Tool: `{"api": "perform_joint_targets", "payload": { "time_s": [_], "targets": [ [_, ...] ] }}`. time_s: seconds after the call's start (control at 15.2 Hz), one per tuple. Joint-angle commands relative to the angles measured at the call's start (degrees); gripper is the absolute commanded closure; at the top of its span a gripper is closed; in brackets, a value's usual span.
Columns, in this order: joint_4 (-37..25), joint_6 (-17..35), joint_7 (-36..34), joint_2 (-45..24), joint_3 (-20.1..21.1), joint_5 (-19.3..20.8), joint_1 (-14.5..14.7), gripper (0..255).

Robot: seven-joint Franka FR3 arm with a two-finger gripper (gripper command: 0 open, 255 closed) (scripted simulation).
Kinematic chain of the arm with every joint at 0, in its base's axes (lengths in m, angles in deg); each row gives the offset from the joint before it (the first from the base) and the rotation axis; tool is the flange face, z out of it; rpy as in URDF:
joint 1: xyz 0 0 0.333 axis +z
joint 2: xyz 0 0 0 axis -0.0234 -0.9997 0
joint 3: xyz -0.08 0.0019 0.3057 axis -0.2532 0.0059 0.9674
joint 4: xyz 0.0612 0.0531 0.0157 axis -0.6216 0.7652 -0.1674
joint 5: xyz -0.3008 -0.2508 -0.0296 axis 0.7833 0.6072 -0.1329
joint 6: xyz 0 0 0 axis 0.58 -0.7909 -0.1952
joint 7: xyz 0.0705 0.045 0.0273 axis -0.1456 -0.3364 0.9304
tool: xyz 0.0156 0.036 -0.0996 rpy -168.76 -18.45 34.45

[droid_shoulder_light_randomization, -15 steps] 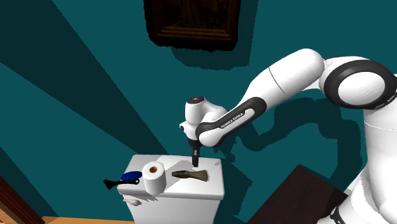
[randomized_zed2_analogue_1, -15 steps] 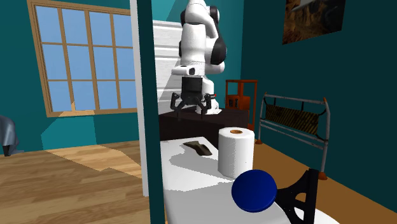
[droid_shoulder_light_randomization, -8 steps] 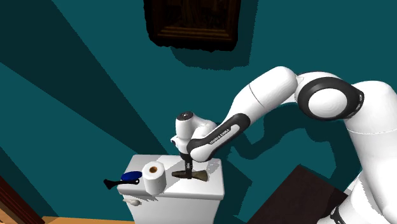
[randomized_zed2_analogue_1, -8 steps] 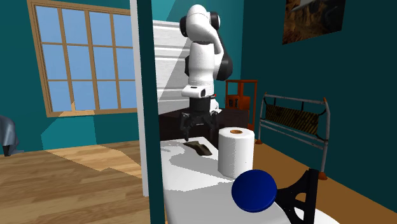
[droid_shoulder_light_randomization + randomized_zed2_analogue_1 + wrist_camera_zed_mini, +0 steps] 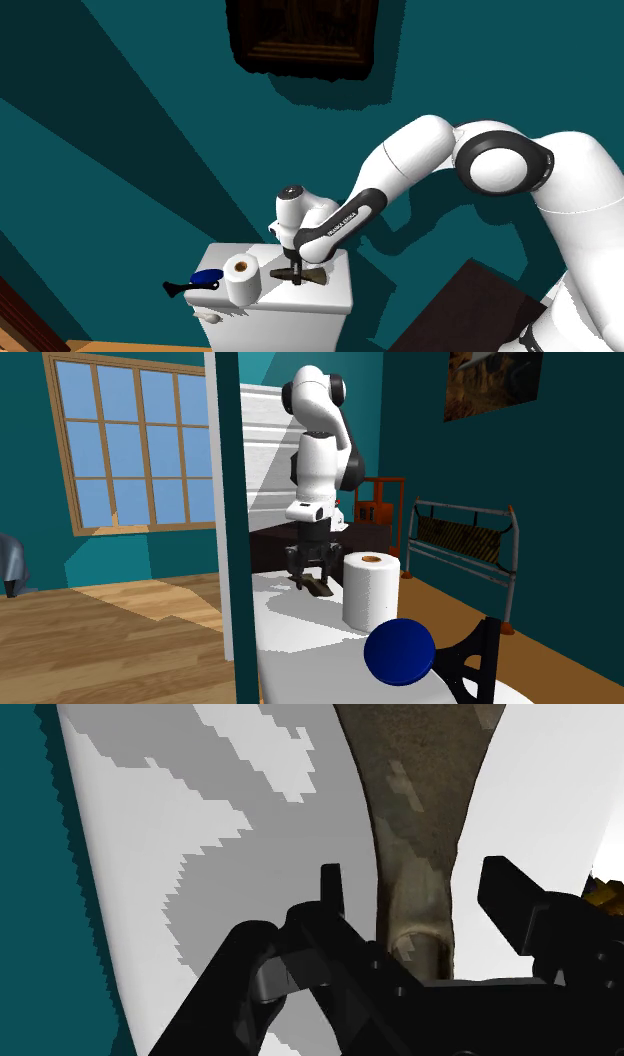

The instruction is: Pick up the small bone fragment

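The brown bone fragment (image 5: 420, 824) is laid flat on the white tank top (image 5: 330, 293), near the paper roll (image 5: 241, 278). The gripper (image 5: 415, 882) is set low around its thin end. The claw is spread wide and no touch is seen, so the bone can be squeezed from both sides.

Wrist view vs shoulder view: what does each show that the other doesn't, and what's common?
Wrist view: the black claw is open, its fingers apart on either side of the narrow end of the brown-grey bone fragment, with a gap on each side. Shoulder view: white paper roll, blue-headed tool with a black handle, dark framed picture, white arm. Both: claw low over the bone on the white flat top.
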Motion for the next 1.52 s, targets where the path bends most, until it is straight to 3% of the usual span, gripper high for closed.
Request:
{"api": "perform_joint_targets", "payload": {
  "time_s": [0.0, 0.53, 1.45],
  "targets": [
    [0.03, 0.1, -0.02, -0.05, -0.02, 0.02, 0.01, 255],
    [-0.04, 0.08, -0.06, -0.1, -0.02, 0.03, 0.05, 255],
    [1.2, -6.68, 1.49, 7.97, 1.76, -2.11, -1.2, 255]
  ]
}}
